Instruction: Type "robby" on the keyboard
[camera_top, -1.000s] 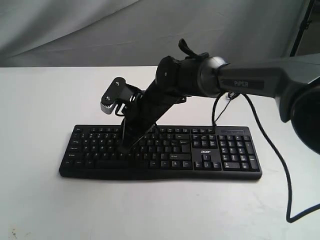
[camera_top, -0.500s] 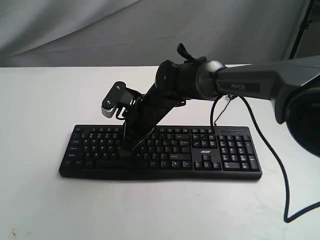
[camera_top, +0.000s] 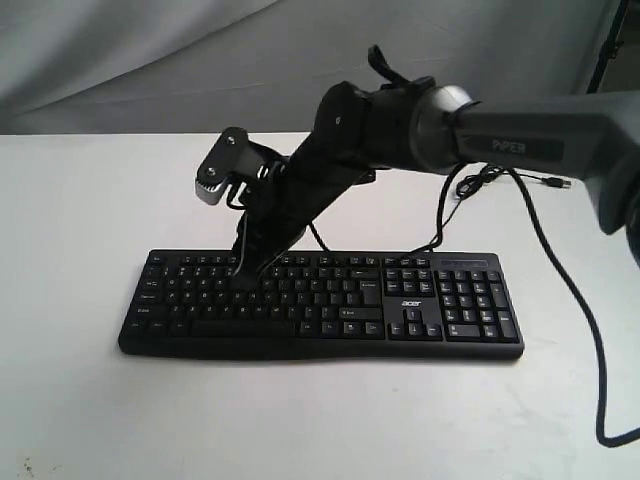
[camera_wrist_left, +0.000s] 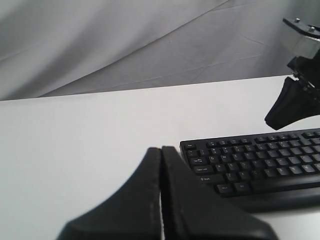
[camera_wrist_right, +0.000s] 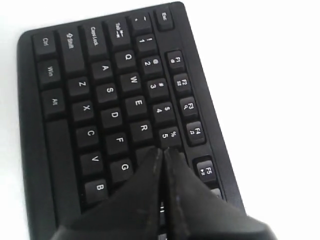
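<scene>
The black keyboard (camera_top: 330, 305) with white legends lies across the white table, acer logo at its right. My right gripper (camera_top: 243, 274) reaches over from the right and is shut and empty. Its tip points down at the upper letter rows on the left half. In the right wrist view the shut tips (camera_wrist_right: 163, 151) cover the key beside R (camera_wrist_right: 143, 128) and below 5 (camera_wrist_right: 171, 135) on the keyboard (camera_wrist_right: 75, 90). From the left wrist view, the right gripper (camera_wrist_left: 272, 120) appears slightly above the keys. My left gripper (camera_wrist_left: 161, 150) is shut and empty, off the keyboard's (camera_wrist_left: 260, 160) left end.
The keyboard's thin cable runs behind it to a loose USB plug (camera_top: 553, 183). A thick black arm cable (camera_top: 585, 340) loops down over the table on the right. A grey cloth backdrop (camera_top: 150, 60) hangs behind the table.
The right gripper has risen a little, still shut. The keyboard has not shifted.
</scene>
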